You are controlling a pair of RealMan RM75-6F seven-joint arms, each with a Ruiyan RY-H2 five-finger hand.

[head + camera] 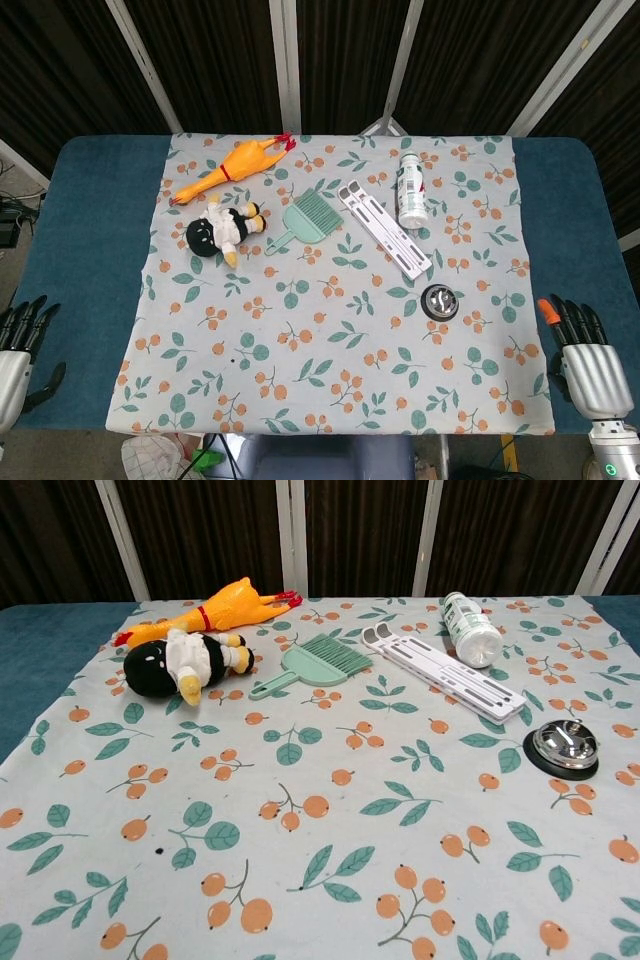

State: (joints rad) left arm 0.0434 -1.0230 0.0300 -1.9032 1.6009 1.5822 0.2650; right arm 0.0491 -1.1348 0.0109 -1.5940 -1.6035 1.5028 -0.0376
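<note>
**Left hand idle, right hand moving at near table edge; six items on cloth, none touched**

- Right hand (585, 350): at approx. 4 o'clock of the table, head view only. Fingers apart, pointing to 12, holding nothing. One fingertip is orange. Moving over the blue table (85, 250) cover just off the cloth's (330, 400) right border. Wrist cut off by the frame bottom.
- Left hand (15, 350): approx. 8 o'clock, partly cut by the frame edge. Fingers spread, thumb out to the side, nothing in it. Well apart from all items.
- Bell (439, 300): nearest thing to the right hand, at its 10 o'clock, still apart from it. Upright on its black base; chest view shows the chrome dome.
- White rack (385, 229): flat, lying diagonally, 11 o'clock of the bell. Exact type hard to tell.
- Bottle (411, 189): on its side, just beside the rack's far half; label unreadable.
- Green brush (305, 219): flat, bristles toward 1 o'clock, handle toward 7.
- Plush doll (222, 228): on its side, left of the brush.
- Rubber chicken (232, 164): lying at 12 o'clock of the doll, close to it.

Items sit in the far half, prob. laid out for reach from either side. Chest view shows neither hand.
</note>
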